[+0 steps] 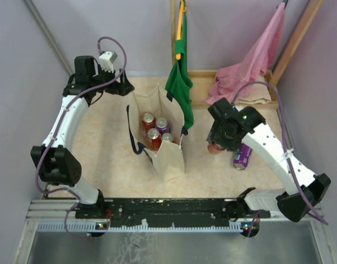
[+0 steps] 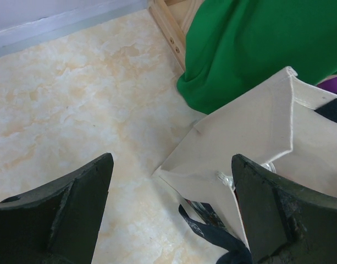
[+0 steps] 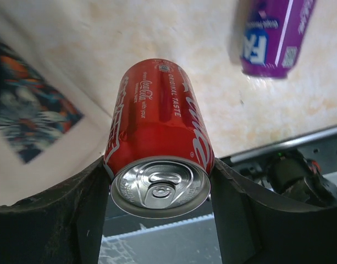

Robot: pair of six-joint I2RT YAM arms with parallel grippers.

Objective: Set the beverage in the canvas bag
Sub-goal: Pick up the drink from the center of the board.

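A green cloth bag point(image 1: 178, 82) is hung above the counter point(image 1: 102, 148); a pink cloth bag point(image 1: 250, 63) is draped over a wooden frame point(image 1: 204, 74).

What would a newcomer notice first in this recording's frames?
The red cola can is clamped between the fingers of the right gripper, just right of the canvas bag. The bag stands open mid-table with four cans inside; a purple can lies further right.
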